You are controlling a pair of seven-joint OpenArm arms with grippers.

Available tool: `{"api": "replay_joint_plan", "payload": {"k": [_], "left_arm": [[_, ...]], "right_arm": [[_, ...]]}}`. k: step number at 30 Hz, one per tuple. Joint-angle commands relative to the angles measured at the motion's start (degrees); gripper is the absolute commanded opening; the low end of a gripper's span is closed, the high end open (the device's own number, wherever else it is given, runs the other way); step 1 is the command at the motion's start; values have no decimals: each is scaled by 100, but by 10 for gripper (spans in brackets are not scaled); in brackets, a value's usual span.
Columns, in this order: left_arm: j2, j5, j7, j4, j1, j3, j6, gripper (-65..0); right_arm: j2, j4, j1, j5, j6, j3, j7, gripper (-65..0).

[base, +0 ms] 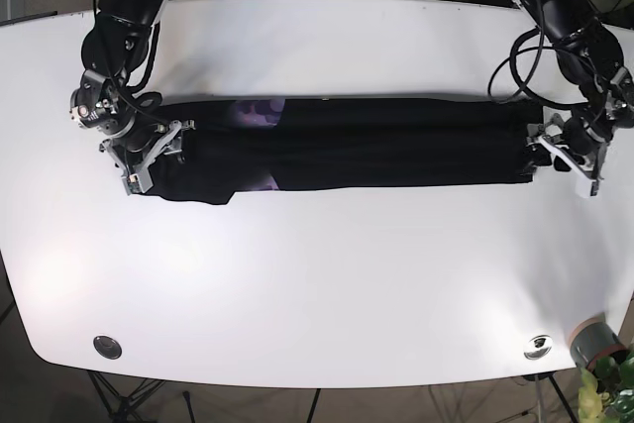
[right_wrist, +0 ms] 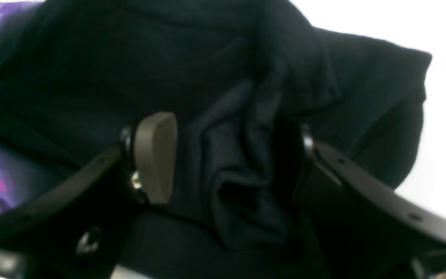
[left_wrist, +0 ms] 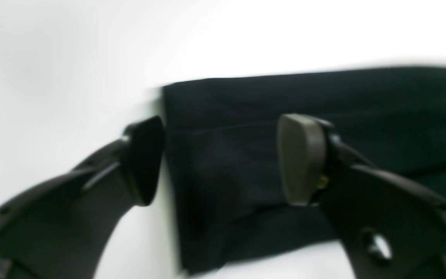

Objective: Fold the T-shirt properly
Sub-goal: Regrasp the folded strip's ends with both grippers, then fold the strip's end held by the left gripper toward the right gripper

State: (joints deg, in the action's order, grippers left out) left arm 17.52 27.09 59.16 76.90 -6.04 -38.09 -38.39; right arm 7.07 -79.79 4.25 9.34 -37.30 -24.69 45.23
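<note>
A white bench point(base: 317, 274) with rounded corners carries a black T-shirt point(base: 396, 156), folded into a long narrow band lying along the arms' side of the bench from one arm to the other. A purple print point(base: 260, 112) shows where the cloth is turned back near the right arm's end. The right gripper point(right_wrist: 230, 159) has its jaws part shut with a bunched ridge of the shirt held between them. The left gripper point(left_wrist: 221, 161) has its jaws wide, straddling the squared end of the shirt, one pad off the cloth over bare bench. Below the bench edge, stand legs and dark floor show; a small grey pot point(base: 592, 341) sits at the near corner.
</note>
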Motion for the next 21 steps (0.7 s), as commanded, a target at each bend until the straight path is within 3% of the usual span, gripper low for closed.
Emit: {"api": "replay_joint_plan", "payload": {"k": [1, 21], "left_arm": [[64, 91, 32, 103, -68, -266, 11, -143], [-68, 108, 23, -732, 292, -152, -25, -136]], "right_arm": [[-61, -122, 72, 2, 33, 3, 26, -270], [-105, -113, 72, 2, 24, -6, 26, -270]]}}
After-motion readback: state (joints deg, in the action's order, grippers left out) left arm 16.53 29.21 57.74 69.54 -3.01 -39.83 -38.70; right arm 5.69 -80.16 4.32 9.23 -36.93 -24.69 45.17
